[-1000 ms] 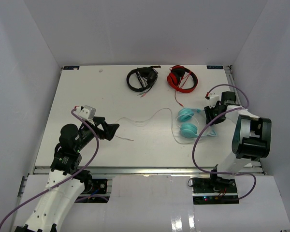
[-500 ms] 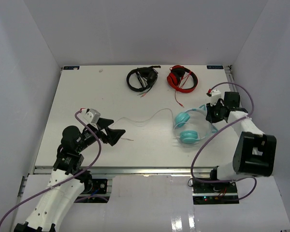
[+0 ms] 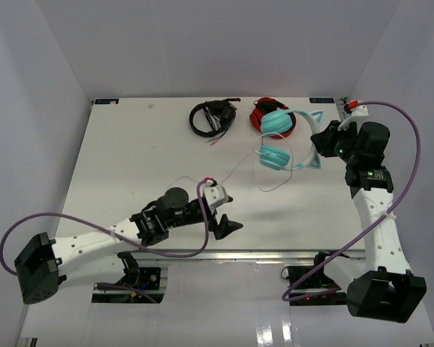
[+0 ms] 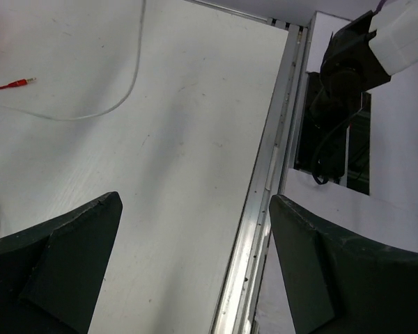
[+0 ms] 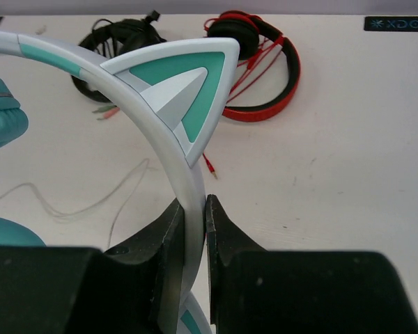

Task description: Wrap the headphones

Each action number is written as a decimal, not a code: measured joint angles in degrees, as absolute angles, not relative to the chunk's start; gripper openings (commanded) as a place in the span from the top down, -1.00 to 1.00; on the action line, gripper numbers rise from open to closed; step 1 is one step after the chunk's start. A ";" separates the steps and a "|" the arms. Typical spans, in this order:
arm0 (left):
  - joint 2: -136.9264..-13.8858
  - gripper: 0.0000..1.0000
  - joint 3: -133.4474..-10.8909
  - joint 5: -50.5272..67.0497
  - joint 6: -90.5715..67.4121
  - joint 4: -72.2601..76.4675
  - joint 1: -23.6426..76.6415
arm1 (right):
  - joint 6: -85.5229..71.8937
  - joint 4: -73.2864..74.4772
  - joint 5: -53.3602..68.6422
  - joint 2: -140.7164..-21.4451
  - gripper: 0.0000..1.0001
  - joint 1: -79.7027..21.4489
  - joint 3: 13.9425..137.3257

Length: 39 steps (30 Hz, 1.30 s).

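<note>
The right gripper (image 5: 195,216) has its jaws pinched tight on the white headband of the headphones (image 3: 273,155), gripping just below one turquoise cat-ear point. From above, that gripper (image 3: 324,139) sits at the far right of the table (image 3: 130,159), and the held headphones partly cover the red headphones (image 3: 263,110) in that view. The black headphones (image 3: 211,117) lie just to their left, along the far edge. The thin white cable (image 3: 239,168) trails from the turquoise ear cups across the table towards the middle. Near the front edge, the left gripper (image 3: 228,214) hovers well above the table, its jaws spread wide with nothing between them; its wrist view shows a loop of cable lying ahead on the tabletop.
</note>
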<state>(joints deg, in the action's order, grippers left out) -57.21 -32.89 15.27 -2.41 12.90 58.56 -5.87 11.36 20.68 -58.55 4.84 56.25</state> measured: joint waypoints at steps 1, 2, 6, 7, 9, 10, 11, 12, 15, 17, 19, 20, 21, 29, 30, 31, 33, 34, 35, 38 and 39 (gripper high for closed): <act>-59.44 -0.96 -33.02 13.97 -0.52 15.40 60.09 | -7.19 12.12 21.51 -58.97 0.85 4.84 57.35; -61.68 -0.96 -33.06 12.49 1.70 18.36 61.42 | -8.36 12.97 22.25 -59.25 0.85 4.79 58.40; -70.25 -0.96 -33.10 8.37 10.63 29.87 65.06 | -12.23 16.46 24.83 -59.18 0.85 4.75 62.39; -72.20 -0.96 -33.13 7.89 12.56 32.23 65.40 | -13.06 17.04 25.48 -58.93 0.85 4.75 63.18; -75.90 -0.96 -33.18 6.95 16.22 36.55 65.73 | -14.59 18.13 26.76 -58.22 0.85 4.75 64.59; -77.62 -0.96 -33.19 6.32 17.97 38.47 65.73 | -15.21 18.75 27.36 -57.75 0.85 4.75 65.19; -79.10 -0.96 -33.19 5.67 19.79 40.19 65.73 | -15.77 19.47 28.03 -57.21 0.85 4.75 65.75; -80.57 -0.96 -33.19 5.02 21.61 41.90 65.72 | -16.32 20.21 28.70 -56.67 0.85 4.75 66.31; -84.08 -0.96 -33.18 2.75 26.39 46.78 65.17 | -18.17 22.00 31.23 -55.29 0.85 4.75 67.81; -86.25 -0.96 -33.29 0.60 29.12 50.53 64.61 | -19.44 23.16 33.22 -54.68 0.85 4.75 68.77; -87.92 -0.96 -33.66 -0.43 30.84 52.60 63.23 | -20.42 23.85 34.80 -54.17 0.85 4.74 69.34; -88.72 -0.96 -34.01 -0.71 31.48 53.30 62.35 | -20.94 24.04 35.57 -53.87 0.85 4.75 69.51; -89.58 -0.95 -34.69 -0.87 31.82 53.75 61.39 | -21.50 24.20 36.30 -53.62 0.85 4.75 69.63; -96.77 -0.83 -40.51 2.21 30.21 56.41 56.16 | -25.47 25.80 40.83 -52.22 0.85 4.75 71.78; -97.26 -0.84 -40.47 3.59 29.31 56.77 56.10 | -25.82 25.82 41.14 -52.12 0.85 4.75 72.19; -97.63 -0.84 -40.39 5.12 28.52 57.09 56.10 | -26.22 25.82 41.49 -52.02 0.85 4.75 72.62; -98.23 -0.80 -40.08 7.91 27.03 57.65 56.10 | -26.92 25.71 42.27 -51.86 0.85 4.75 73.23; -98.55 -0.75 -39.93 9.10 26.28 57.85 56.10 | -27.39 25.59 42.76 -51.79 0.85 4.75 73.40; -98.95 -0.57 -39.90 9.99 25.60 58.21 56.10 | -27.91 25.54 43.22 -51.77 0.85 4.75 73.47; -100.30 -0.12 -39.92 12.11 23.20 58.81 55.89 | -29.59 25.54 44.82 -51.81 0.85 4.75 73.47; -100.75 -0.02 -39.92 12.98 22.18 59.18 55.56 | -29.97 25.54 45.24 -51.80 0.85 4.75 73.47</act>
